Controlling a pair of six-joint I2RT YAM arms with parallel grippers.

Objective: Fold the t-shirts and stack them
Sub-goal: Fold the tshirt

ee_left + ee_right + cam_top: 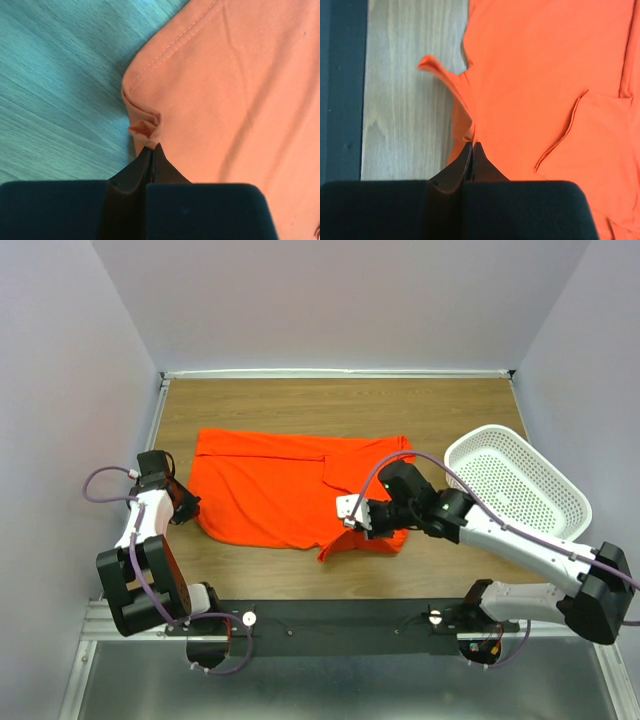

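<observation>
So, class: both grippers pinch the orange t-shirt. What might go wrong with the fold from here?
The left gripper pinches only a small pucker of the t-shirt; it could slip out. Cloth at the right gripper is bunched, so the fold may land crooked. The right arm lies near the basket and might nudge it.

We see bare wood along the far edge of the table (330,405), room to pass there. The shirt (260,490) covers the middle. The basket (560,495) blocks the right edge toward the far right corner. The right arm (500,530) lies across the near right part, the left arm (140,530) crowds the left edge. The walls (350,300) close three sides.
</observation>
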